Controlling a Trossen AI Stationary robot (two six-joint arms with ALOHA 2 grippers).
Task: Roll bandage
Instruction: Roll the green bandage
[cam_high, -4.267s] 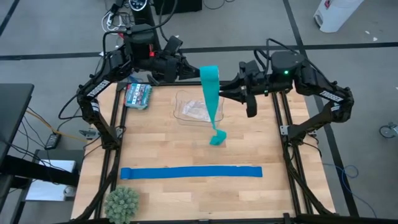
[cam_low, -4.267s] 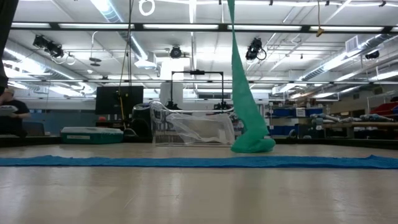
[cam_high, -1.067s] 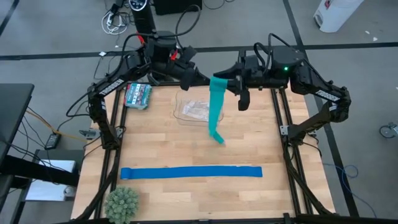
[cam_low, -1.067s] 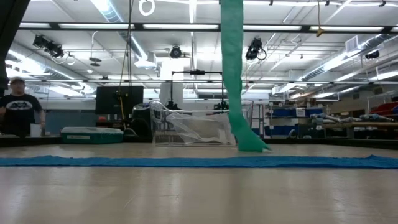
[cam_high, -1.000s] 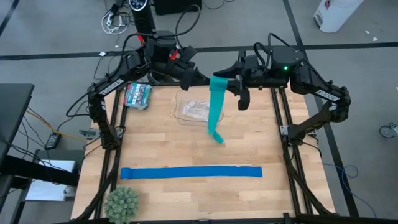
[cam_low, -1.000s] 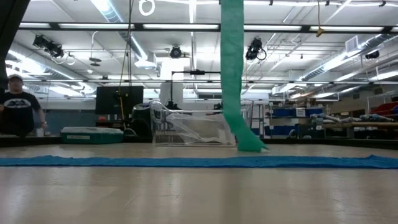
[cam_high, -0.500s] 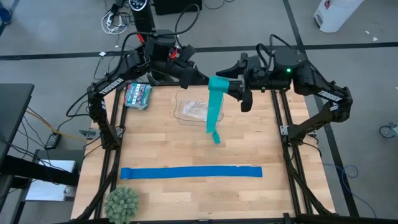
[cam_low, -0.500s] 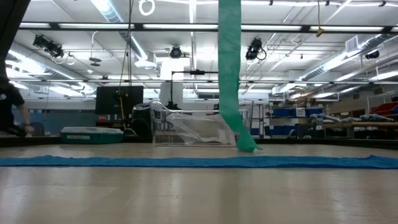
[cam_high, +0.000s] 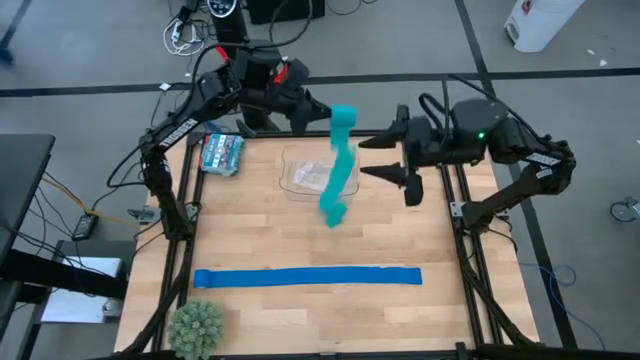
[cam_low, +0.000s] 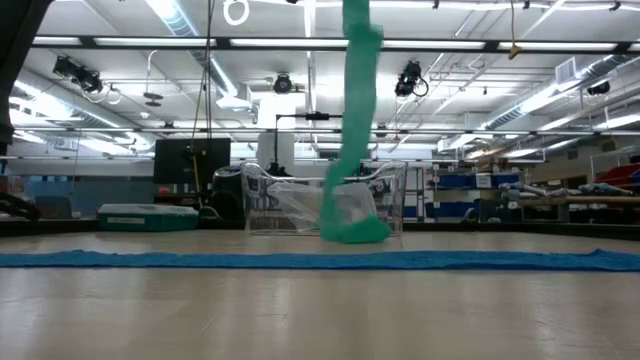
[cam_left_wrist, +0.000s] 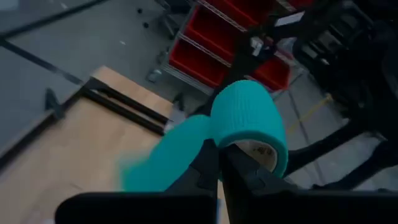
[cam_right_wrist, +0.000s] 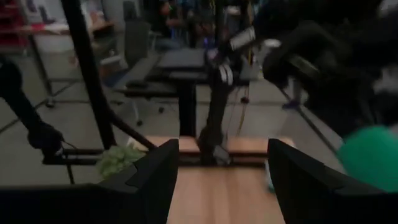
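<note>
The teal bandage (cam_high: 338, 170) hangs from a small roll (cam_high: 343, 117) above the table's far edge, with my left gripper (cam_high: 322, 113) shut on that roll. Its free strip (cam_low: 355, 110) drops, a little crumpled, to a loose heap (cam_low: 350, 230) on the table before the clear container. My right gripper (cam_high: 384, 155) stands wide open to the right of the strip and apart from it. In the right wrist view nothing lies between its fingers, and the roll (cam_right_wrist: 372, 155) shows blurred off to one side. My left gripper pinches the wall of the bandage roll (cam_left_wrist: 216, 138) at the roll's open end, between its two fingers (cam_left_wrist: 208, 165). One finger seems to reach into the pale hollow core (cam_left_wrist: 256, 152) and the other lies outside. The roll is lifted clear, and the strip hangs slack below it.
A clear plastic container (cam_high: 312, 176) stands at the far middle of the table, beside the hanging strip. A royal-blue strip (cam_high: 307, 277) lies flat across the near half. A packet (cam_high: 222, 152) lies at the far left, and a green spiky ball (cam_high: 195, 325) sits at the near left corner.
My right gripper has opened wider and drawn away from the roll toward the table's right edge. My left gripper has carried the roll a little toward the far edge. The strip has gone slack and crumpled, and its lower end has gathered into a heap farther left.
</note>
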